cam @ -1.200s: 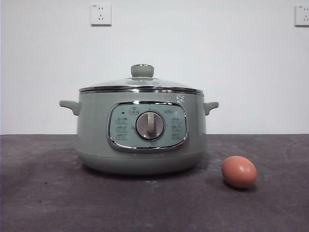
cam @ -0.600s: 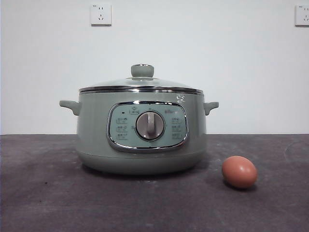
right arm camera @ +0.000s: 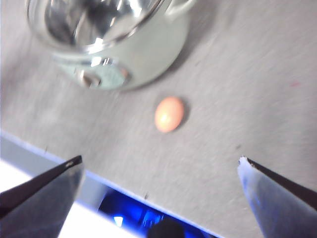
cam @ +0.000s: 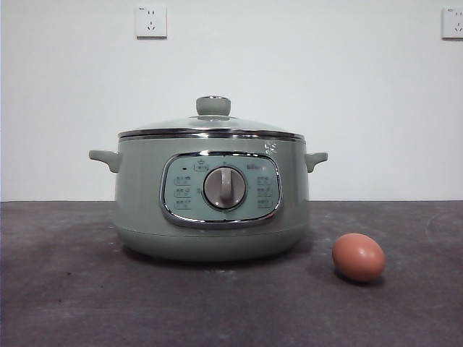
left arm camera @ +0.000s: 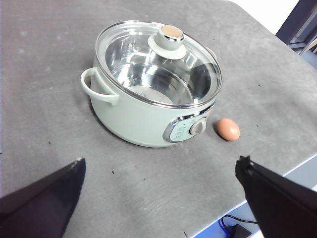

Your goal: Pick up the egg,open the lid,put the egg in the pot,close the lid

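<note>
Both grippers, left (left arm camera: 161,171) and right (right arm camera: 161,166), are held wide open, empty, above the desk (cam: 72,303). Only wrist views show them. Near the front edge, the egg (cam: 358,256) lies beside the pot (cam: 145,210), lid (cam: 210,124) seated. Panel writing is illegible.

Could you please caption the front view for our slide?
Egg resting on the table beside the lidded pot.

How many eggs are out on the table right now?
1. The small reddish-brown oval egg lies on the dark grey table, beside the sage-green electric pot near its control-panel side, not touching it. Only the pot's shiny metal inside shows through the glass lid.
</note>
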